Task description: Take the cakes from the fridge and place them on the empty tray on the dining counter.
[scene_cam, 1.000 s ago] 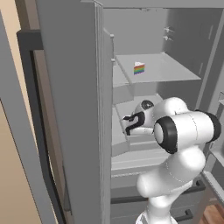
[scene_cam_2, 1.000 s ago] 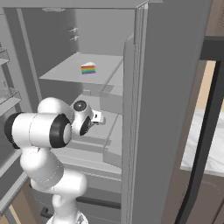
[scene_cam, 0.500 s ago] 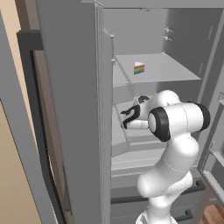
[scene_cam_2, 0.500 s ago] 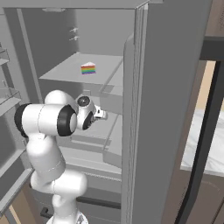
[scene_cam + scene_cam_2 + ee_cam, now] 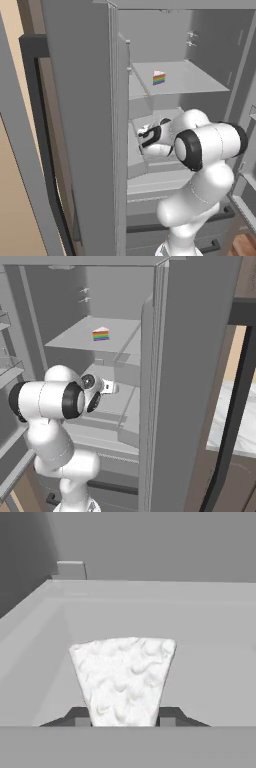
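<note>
Cake (image 5: 122, 679) with white frosting sits between the jaws on a lower shelf of the open fridge (image 5: 80, 125), and they squeeze it. Another rainbow cake (image 5: 159, 78) rests on the shelf above.

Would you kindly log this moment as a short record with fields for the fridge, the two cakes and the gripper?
fridge: open, arm reaching inside
upper cake: rainbow slice on the upper shelf, untouched
lower cake: white-frosted wedge on the lower shelf, between the fingertips
gripper: closed on the lower cake, one fingertip at each side
lift: cannot tell whether the lower cake has left the shelf
</note>
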Robot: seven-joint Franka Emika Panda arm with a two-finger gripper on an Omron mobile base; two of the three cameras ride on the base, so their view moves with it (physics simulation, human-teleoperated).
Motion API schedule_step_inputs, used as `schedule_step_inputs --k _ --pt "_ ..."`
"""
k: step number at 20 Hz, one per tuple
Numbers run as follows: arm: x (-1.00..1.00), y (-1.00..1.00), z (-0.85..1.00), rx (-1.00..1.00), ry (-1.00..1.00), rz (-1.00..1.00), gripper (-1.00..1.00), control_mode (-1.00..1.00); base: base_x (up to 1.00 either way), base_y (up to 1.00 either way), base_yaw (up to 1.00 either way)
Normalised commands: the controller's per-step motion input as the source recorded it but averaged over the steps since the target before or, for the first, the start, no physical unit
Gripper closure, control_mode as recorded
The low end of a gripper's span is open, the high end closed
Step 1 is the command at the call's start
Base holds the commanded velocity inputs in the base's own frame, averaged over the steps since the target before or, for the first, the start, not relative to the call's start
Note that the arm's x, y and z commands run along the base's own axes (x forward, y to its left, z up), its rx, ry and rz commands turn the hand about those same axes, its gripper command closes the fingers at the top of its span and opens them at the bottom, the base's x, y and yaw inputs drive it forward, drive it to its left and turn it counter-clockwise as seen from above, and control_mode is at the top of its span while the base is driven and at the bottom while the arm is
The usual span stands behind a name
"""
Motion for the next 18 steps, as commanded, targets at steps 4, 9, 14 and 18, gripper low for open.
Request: schedule_step_inputs --k 4,9,14,18 --pt "-0.49 -0.19 0.02 0.13 -0.21 0.0 1.0 -1.0 0.0 0.0 0.0" --pt "-0.5 -0.37 0.53 0.1 0.0 -0.07 1.0 -1.0 0.0 0.0 0.0" --pt "-0.26 -0.14 1.0 0.02 0.0 -0.07 1.0 -1.0 0.0 0.0 0.0" --pt "-0.15 0.0 1.0 0.0 0.03 -0.02 1.0 -1.0 0.0 0.0 0.0"
